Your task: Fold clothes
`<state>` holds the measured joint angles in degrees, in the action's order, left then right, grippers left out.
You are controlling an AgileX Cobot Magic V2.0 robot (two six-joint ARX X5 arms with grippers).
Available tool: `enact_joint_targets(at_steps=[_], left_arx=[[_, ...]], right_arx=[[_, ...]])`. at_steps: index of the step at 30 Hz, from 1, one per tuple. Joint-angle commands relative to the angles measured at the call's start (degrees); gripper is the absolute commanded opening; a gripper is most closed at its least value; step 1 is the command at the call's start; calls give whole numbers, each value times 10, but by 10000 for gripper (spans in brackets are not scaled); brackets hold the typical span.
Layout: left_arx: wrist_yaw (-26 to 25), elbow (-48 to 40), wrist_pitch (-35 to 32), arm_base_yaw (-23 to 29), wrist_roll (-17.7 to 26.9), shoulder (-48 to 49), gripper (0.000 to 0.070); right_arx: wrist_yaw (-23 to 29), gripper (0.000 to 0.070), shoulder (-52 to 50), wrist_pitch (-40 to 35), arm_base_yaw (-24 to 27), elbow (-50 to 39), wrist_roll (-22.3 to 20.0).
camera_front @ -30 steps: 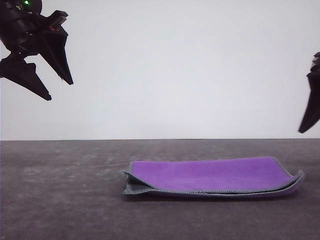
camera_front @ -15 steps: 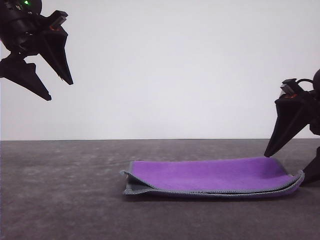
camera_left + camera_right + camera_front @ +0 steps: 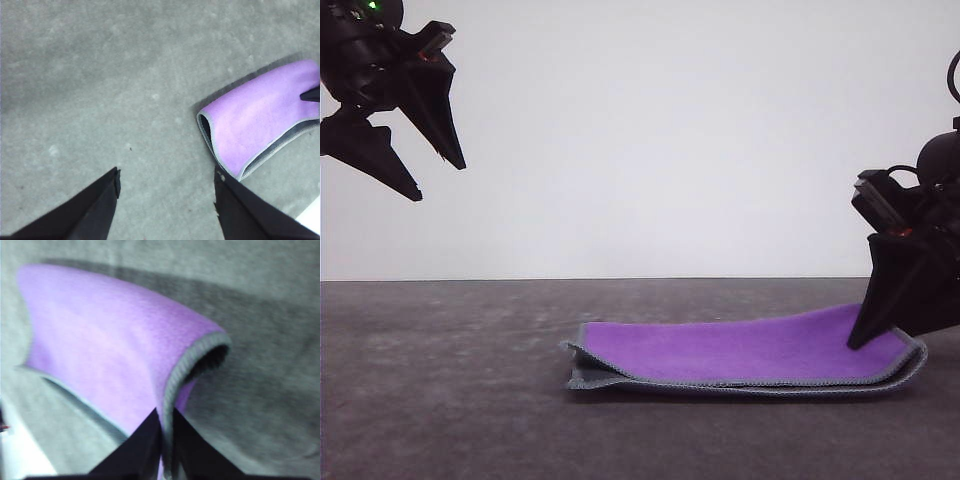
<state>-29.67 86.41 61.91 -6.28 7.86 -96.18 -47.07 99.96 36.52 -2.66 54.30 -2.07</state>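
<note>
The clothes [image 3: 740, 350] are one small cloth folded in half on the grey table, purple face up, light grey edging round it. My right gripper [image 3: 860, 340] is down at the cloth's right end. In the right wrist view its fingertips [image 3: 165, 416] are pinched together on the grey-edged upper layer of the clothes [image 3: 115, 350], which curls up off the table there. My left gripper [image 3: 438, 180] hangs high at the far left, open and empty. In the left wrist view its spread fingers [image 3: 166, 175] are over bare table, well apart from the clothes [image 3: 255, 120].
The grey table [image 3: 450, 400] runs back to a white wall. A white strip beyond the table's edge shows in the left wrist view [image 3: 311, 220] and in the right wrist view [image 3: 15, 455].
My right gripper has come in from the right edge, dropped to the cloth's right end and closed on its upper layer, which now sits slightly raised. The left arm has not moved.
</note>
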Motion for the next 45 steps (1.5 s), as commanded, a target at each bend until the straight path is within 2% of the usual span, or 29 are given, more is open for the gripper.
enact_joint_targets(at_steps=[1,5,8,13,19,22,29,37,39,40,43,45], left_arx=[[2,10,-3,-1,-2,-6,366],[2,10,-4,-1,-2,-6,366],[2,10,-2,-1,-2,-6,366],[2,10,-3,-1,-2,-6,366],[1,10,-3,-1,-2,-6,366],[2,10,-3,-1,-2,-6,366],[1,10,-4,-1,-2,-6,366],[1,10,-4,-1,-2,-6,366],[1,10,-4,-1,-2,-6,366],[1,10,-4,-1,-2,-6,366],[1,10,-4,-1,-2,-6,366],[1,10,-4,-1,-2,-6,366]], right_arx=[[-25,4,11,-8,-4,5,3],[-76,4,11,-30,-25,5,4],[-93,4,10,-56,-50,5,21],[-95,4,11,-140,-106,5,84],[-92,4,11,-264,-169,5,187],[-85,4,11,-303,-197,5,218],[-67,4,17,-339,-247,5,244],[-54,6,21,-344,-262,5,246],[-55,44,21,-344,-261,5,246],[-55,98,21,-343,-261,5,246],[-69,362,21,-343,-261,5,246],[-70,400,21,-344,-262,5,246]])
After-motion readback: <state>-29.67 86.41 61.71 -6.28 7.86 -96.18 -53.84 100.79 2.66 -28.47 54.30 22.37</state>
